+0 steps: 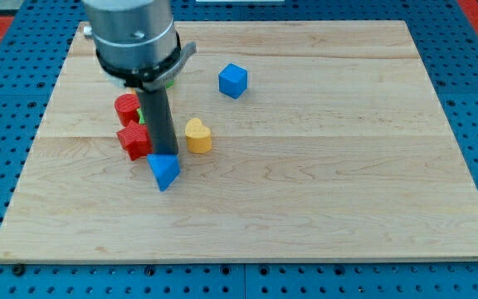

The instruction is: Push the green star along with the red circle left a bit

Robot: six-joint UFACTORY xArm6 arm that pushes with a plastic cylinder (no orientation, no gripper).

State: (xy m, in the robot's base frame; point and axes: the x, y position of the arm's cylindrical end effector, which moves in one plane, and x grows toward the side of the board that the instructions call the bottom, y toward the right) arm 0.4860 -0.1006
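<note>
Standing in the board's [305,208] left half, my tip [163,155] grasps nothing and touches the top of the blue triangle [164,171]. Just left of the rod sit the red circle [127,108] and, below it, a second red block [134,141]. Only slivers of green [142,116] show beside the rod, so the star's shape cannot be told. A yellow heart [197,135] lies right of the rod, and a blue cube [232,80] sits nearer the top edge.

Wooden board [322,191] carries at least 6 visible blocks.
</note>
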